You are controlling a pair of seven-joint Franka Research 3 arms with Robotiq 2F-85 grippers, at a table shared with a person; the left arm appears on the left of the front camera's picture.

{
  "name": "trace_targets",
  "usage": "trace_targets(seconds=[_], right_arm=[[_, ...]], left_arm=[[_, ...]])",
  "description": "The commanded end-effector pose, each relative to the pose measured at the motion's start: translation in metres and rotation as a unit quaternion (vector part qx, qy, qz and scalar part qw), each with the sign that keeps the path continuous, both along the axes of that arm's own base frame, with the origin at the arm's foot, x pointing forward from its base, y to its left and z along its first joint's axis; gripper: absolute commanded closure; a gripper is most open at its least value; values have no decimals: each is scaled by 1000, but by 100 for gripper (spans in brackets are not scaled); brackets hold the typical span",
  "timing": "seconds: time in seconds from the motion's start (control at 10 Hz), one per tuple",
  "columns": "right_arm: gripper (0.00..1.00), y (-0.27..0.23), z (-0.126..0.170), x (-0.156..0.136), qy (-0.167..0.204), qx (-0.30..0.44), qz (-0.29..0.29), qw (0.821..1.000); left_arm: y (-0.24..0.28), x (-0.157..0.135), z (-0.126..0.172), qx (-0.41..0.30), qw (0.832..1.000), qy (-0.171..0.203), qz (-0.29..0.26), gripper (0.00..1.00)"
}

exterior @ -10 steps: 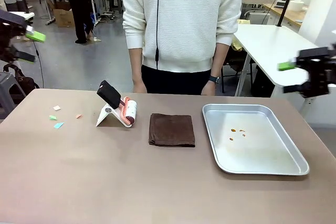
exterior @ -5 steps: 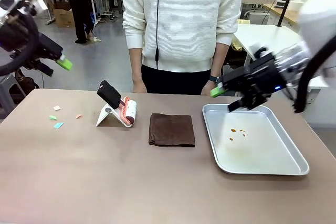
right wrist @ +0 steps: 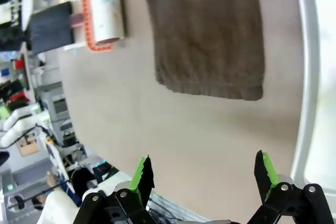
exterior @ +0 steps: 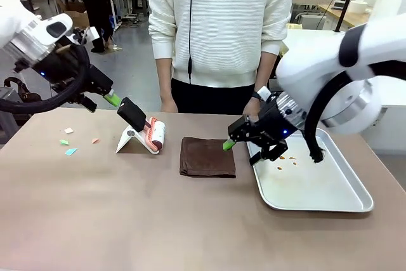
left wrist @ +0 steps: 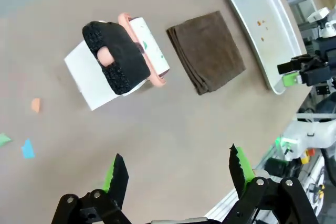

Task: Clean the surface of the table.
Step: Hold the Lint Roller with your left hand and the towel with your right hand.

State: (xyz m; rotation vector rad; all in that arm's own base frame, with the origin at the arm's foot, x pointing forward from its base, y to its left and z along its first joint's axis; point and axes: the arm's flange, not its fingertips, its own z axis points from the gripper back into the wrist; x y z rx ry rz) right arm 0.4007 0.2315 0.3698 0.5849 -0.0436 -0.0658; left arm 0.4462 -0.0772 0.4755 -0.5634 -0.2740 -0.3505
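Observation:
The brownish-taupe table carries small paper scraps at its far left. A lint roller with a black handle leans on a white stand. Beside it lies a folded brown cloth. My left gripper hangs open just left of the roller's handle, above the table. From the left wrist, the roller and cloth lie beyond the open gripper. My right gripper is open, low between the cloth and the tray. Beyond its fingers the right wrist shows the cloth.
A shiny metal tray with a few brown crumbs sits at the right. A person in a white sweater stands at the far edge, hands near the table rim. White tables stand behind on the right.
Both arms have swung in from the sides and come down: the left toward the lint roller, the right across the tray toward the cloth's right edge. Nothing on the table has moved.

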Motion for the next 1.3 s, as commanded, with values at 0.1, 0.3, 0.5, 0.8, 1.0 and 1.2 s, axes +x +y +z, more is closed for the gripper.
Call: trace_targets(seconds=[0.1, 0.3, 0.5, 0.8, 1.0, 1.2], right_arm=[[0, 0, 0, 0, 0, 0, 0, 1000], [0, 0, 0, 0, 0, 0, 0, 1000], [0, 0, 0, 0, 0, 0, 0, 1000], [0, 19, 1, 35, 9, -20, -34, 999], [0, 30, -4, 72, 5, -36, -55, 998], [0, 49, -11, 100, 6, -69, -110, 992]], left_arm=[[9, 12, 1, -31, 998, 19, 53, 0], [2, 4, -6, -8, 1000, 9, 9, 0], [2, 4, -6, -8, 1000, 9, 9, 0], [1, 20, -13, -9, 999, 39, 31, 0], [1, 31, -21, -15, 998, 40, 54, 0], [6, 46, -26, -34, 995, 53, 71, 0]])
